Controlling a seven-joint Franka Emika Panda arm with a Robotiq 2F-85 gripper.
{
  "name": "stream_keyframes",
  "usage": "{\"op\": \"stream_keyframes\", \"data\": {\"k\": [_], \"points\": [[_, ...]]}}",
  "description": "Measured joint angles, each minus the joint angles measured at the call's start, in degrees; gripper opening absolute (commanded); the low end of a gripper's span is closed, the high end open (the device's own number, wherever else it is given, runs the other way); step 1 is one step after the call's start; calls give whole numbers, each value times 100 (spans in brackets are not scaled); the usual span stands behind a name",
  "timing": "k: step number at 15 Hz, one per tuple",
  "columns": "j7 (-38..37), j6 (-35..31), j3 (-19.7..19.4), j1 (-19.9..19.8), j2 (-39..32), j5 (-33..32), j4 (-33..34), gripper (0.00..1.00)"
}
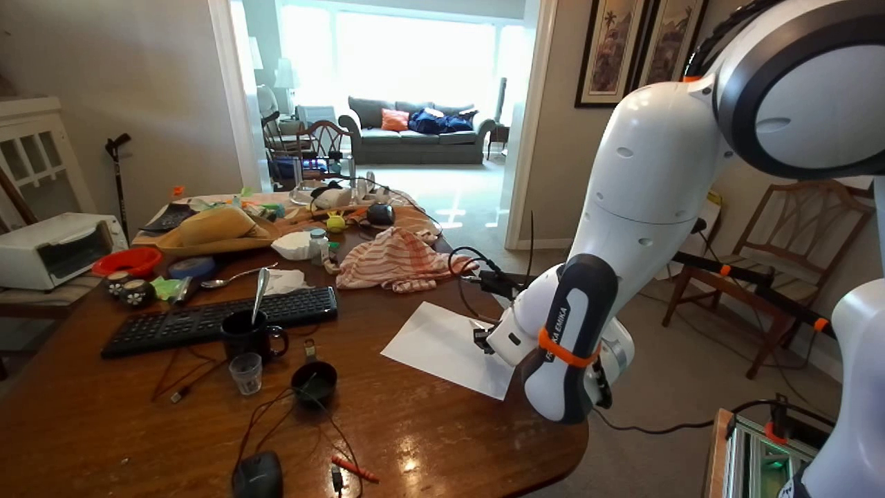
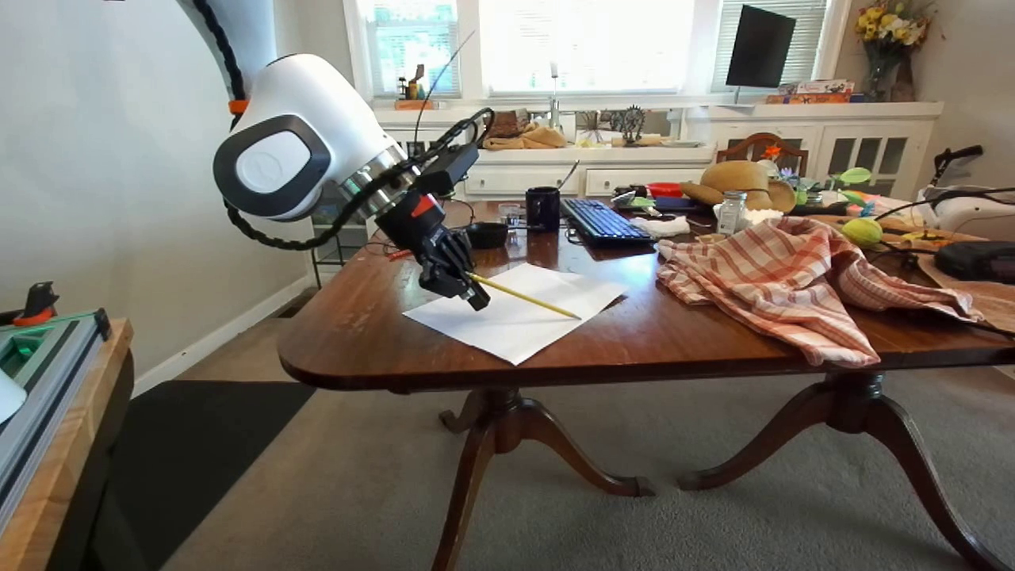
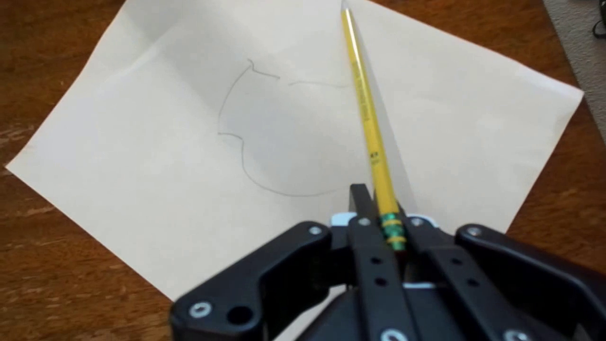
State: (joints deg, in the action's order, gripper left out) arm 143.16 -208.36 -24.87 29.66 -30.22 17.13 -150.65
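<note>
Yellow paint makes the pencil (image 3: pixel 370 128) easy for us to find: the pincer (image 3: pixel 379 201) is closed on it beside the green-banded ferrule — a hold that, we judge, frees nearly the whole shaft to reach downward. It slants over the white paper (image 3: pixel 142 189), point lowest; whether that point touches, we can't tell. The sheet, marked with thin grey lines (image 3: pixel 243 154), lies near the end of the table (image 2: pixel 357 325) — presumably for easy reach.

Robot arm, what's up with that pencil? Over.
Fingers shut on yellow pencil. Pencil slants over white paper; contact unclear. Striped cloth lies off the paper.
</note>
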Motion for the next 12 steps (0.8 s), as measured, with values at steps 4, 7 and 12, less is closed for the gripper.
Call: {"op": "stream_keyframes", "data": {"k": [4, 7, 12], "points": [[-6, 169, 88, 95, 85, -1, -5, 2], [-22, 223, 111, 200, 171, 2, -5, 36], [-41, 935, -206, 796, 500, 539, 16, 71]]}}
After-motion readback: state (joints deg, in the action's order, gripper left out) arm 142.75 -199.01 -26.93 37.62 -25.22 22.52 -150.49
